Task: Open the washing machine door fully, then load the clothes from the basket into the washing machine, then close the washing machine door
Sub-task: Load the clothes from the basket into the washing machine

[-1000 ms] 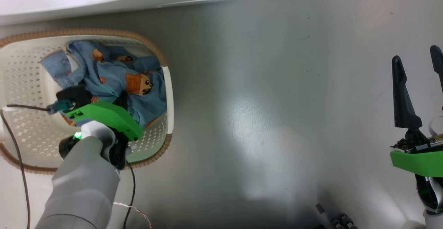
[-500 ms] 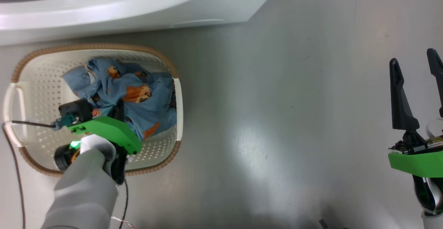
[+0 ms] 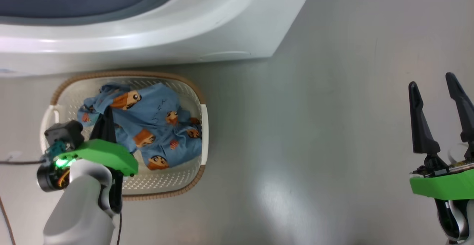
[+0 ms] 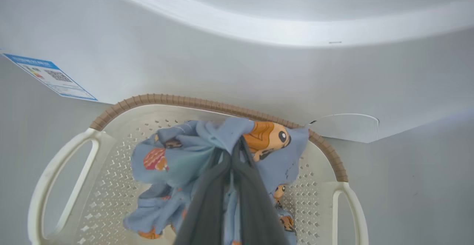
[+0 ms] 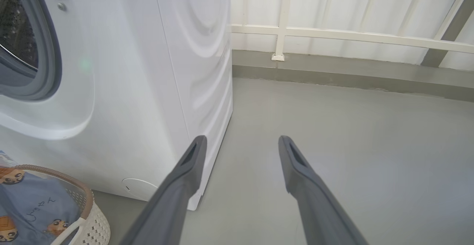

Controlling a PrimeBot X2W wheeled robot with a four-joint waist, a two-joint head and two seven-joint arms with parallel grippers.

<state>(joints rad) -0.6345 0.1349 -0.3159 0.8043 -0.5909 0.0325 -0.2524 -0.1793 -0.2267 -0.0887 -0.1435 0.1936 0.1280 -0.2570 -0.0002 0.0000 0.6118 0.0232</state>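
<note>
The left gripper (image 4: 235, 147) is found clamped on the blue cartoon-print clothes (image 4: 174, 163), gathered over the basket (image 4: 207, 103). The opening of the washing machine (image 3: 185, 34) lies beyond and above those fingertips. The right gripper (image 3: 431, 80) is spread wide, empty, well apart; the left arm is judged nearer.

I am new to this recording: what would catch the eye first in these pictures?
The blue cartoon-print clothes stand out, in the white basket in front of the washing machine. The left claw is shut on them, while the right claw stands open over the grey floor.
</note>
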